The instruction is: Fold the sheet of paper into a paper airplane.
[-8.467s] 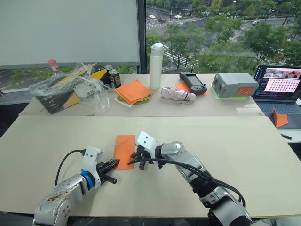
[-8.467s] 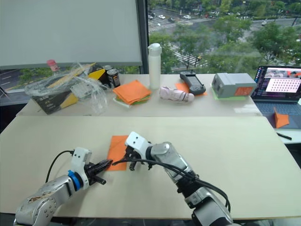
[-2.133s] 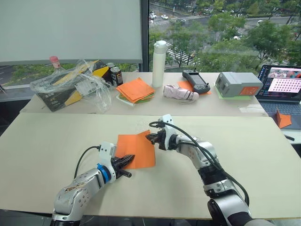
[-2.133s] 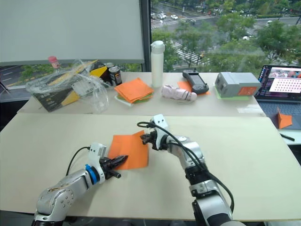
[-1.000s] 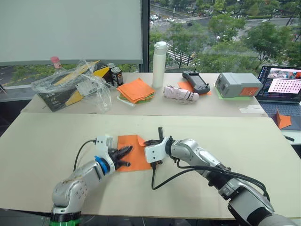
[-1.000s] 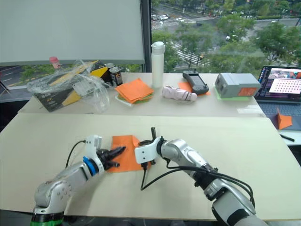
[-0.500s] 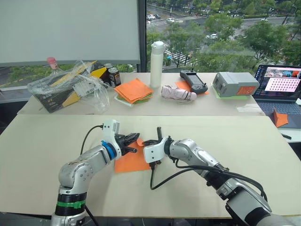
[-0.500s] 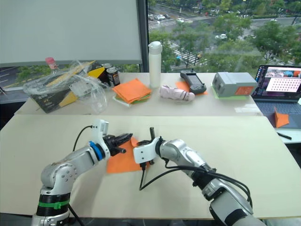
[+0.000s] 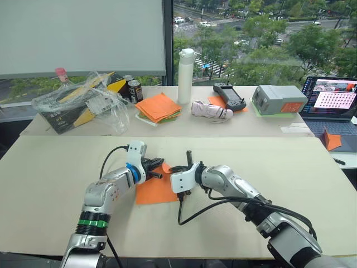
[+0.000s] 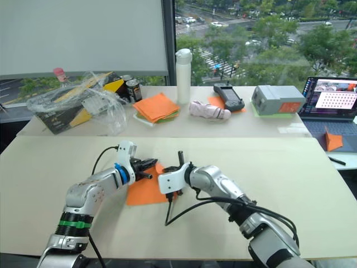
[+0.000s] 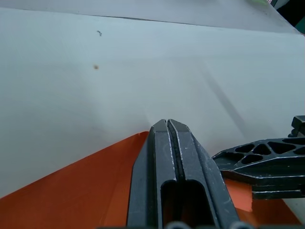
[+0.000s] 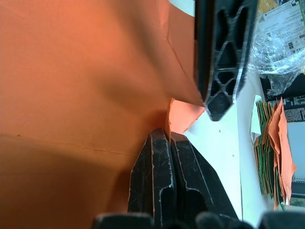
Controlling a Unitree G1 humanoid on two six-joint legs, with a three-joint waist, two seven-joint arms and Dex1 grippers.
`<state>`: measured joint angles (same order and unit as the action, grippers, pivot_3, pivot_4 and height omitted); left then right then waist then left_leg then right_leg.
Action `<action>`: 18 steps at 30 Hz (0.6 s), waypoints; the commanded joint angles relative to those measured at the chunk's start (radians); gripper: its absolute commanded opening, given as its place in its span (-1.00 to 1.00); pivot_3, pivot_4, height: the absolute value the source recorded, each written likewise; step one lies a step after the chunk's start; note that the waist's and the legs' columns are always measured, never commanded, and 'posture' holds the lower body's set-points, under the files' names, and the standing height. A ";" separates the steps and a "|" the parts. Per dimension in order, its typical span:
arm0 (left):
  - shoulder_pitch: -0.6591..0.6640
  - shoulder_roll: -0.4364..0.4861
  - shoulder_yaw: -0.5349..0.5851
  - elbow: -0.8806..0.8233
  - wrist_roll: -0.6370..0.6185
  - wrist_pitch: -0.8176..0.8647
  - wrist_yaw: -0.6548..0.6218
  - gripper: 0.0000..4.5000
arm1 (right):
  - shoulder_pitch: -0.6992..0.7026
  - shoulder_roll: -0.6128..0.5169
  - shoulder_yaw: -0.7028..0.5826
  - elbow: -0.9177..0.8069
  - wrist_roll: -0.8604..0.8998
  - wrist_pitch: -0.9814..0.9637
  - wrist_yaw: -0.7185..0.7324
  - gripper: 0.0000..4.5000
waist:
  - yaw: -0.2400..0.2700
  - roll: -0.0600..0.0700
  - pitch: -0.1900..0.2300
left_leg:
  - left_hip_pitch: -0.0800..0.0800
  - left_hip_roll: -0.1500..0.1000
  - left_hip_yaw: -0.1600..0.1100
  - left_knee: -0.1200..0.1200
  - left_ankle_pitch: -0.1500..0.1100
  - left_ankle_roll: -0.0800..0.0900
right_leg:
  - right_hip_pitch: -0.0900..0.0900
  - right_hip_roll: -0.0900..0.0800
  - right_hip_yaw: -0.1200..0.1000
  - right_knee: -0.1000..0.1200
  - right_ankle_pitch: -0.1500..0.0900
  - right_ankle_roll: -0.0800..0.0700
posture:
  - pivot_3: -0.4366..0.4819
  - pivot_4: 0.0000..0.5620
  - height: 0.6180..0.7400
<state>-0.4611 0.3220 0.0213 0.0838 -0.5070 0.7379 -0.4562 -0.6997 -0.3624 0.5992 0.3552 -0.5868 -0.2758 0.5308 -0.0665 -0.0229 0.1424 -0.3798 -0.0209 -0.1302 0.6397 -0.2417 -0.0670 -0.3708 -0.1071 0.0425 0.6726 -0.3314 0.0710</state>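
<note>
1. Near desk (image 9: 290, 167): carries the sheet of paper (image 9: 156, 190) flat near its middle, long axis running away from the robot; no containers in play.
2. Far corner of the sheet: turned up between both grippers, about equally near each.
3. Left gripper (image 9: 158, 163): fingers clenched, tips over that corner.
4. Right gripper (image 12: 163, 136): fingers pressed together, pinching the flap.

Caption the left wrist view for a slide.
Left gripper, fingers shut, pressing on the orange sheet of paper on the pale table, beside the right gripper.
</note>
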 commanded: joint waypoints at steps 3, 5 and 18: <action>-0.017 -0.018 -0.017 0.016 0.035 -0.042 -0.034 -1.00 | 0.015 0.000 -0.012 -0.023 -0.007 0.015 0.020 -0.98 | 0.000 0.000 0.000 | 0.000 0.000 0.000 0.000 0.000 0.000 | 0.000 0.000 0.000 0.000 0.000 0.000 | -0.05 -0.47 1.00; -0.019 -0.024 -0.018 0.022 0.042 -0.046 -0.038 -1.00 | 0.016 0.000 -0.014 -0.025 -0.007 0.018 0.022 -0.98 | 0.000 0.000 0.000 | 0.000 0.000 0.000 0.001 0.000 0.000 | 0.000 0.000 0.000 0.000 0.000 0.000 | -0.05 -0.47 1.00; -0.044 -0.043 -0.023 0.073 0.083 -0.056 -0.062 -1.00 | 0.031 0.014 -0.033 -0.048 0.025 0.034 0.056 -0.44 | 0.000 0.000 0.000 | -0.001 0.000 0.000 0.002 0.000 0.000 | 0.000 0.000 0.000 0.000 0.000 0.000 | -0.05 -0.47 1.00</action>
<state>-0.4850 0.2835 0.0003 0.1618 -0.4302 0.6947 -0.5100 -0.6836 -0.3514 0.5688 0.3218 -0.5674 -0.2499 0.5672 -0.0663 -0.0229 0.1423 -0.3802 -0.0212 -0.1303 0.6412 -0.2418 -0.0669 -0.3708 -0.1072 0.0424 0.6731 -0.3313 0.0710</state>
